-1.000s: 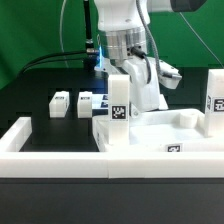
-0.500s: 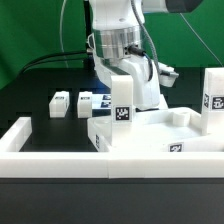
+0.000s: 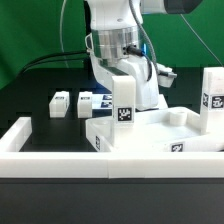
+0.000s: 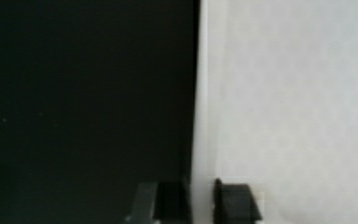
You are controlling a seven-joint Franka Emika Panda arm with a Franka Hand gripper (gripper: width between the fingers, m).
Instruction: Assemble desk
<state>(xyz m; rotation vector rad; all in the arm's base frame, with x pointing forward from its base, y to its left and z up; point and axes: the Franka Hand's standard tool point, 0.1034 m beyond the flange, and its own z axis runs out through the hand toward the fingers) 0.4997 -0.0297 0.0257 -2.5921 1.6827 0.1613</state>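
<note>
Sitting by the upright leg post [image 3: 121, 104] at the tabletop's [image 3: 150, 135] corner, the gripper [image 4: 195, 200] has fingers pinched narrow, seemingly holding something thin. A sideways nudge could tip a loosely seated post.

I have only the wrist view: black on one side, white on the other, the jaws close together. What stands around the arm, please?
Observer: The arm hangs right behind an upright leg post, which stands at a corner of the tabletop.
Operator: Is this the only post standing?
Observer: No, a second post stands upright at the exterior view's right edge.
Operator: Are there loose parts?
Observer: Yes, two small white parts lie on the black table, on the exterior view's left, apart from the tabletop.
</note>
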